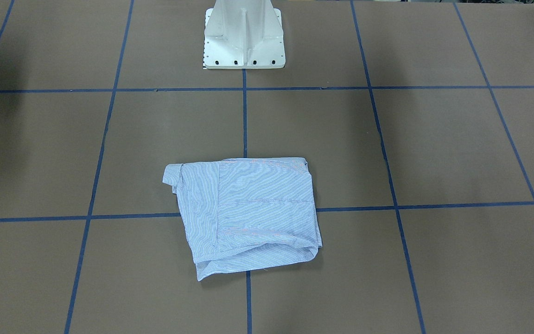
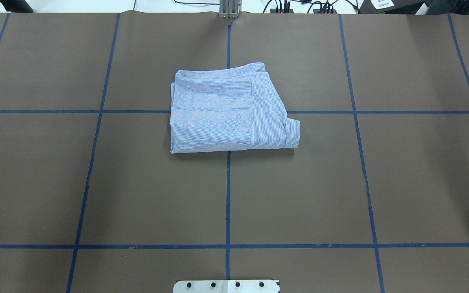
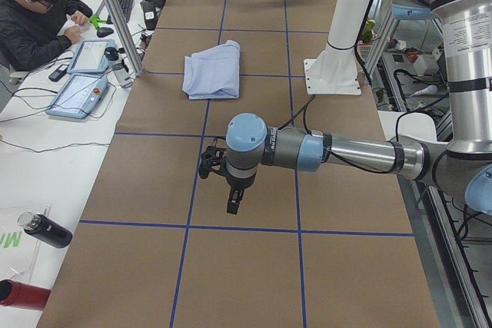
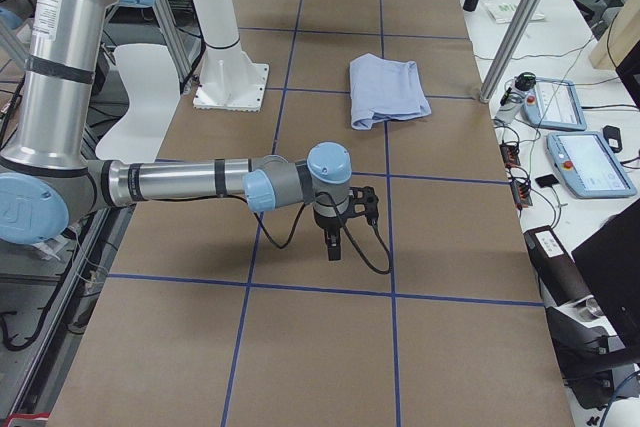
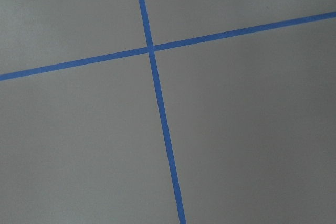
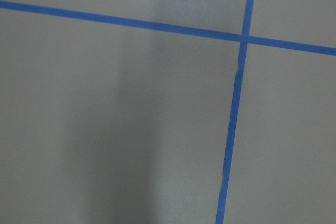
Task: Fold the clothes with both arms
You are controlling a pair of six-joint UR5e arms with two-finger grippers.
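Overhead exterior view: light-blue striped shirt lies folded into a rough rectangle, flat on the brown table. It sits right over the crossing of the centre line and the cross line farther from the robot, both part of the blue tape lines. One cuff sticks out at the corner on the robot's right side, and layered edges show along the far side. White pedestal base stands at the robot's edge of the table, well apart from the shirt. Neither arm shows in the overhead or front-facing views. Exterior left view: left arm reaches level over the table, away from the robot. Left gripper points down over bare table close to a tape line, well apart from the shirt and holding none of it; cannot tell how far its jaws stand apart. Exterior right view: right arm in a like pose, right gripper pointing down over bare table, well apart from the shirt and holding none of it; its jaw opening cannot be told either. Both wrist views show only brown table and crossing tape lines. Person in a dark top sits at a side bench past the table's edge, teach pendants beside; dark bottle stands on the bench nearer the camera
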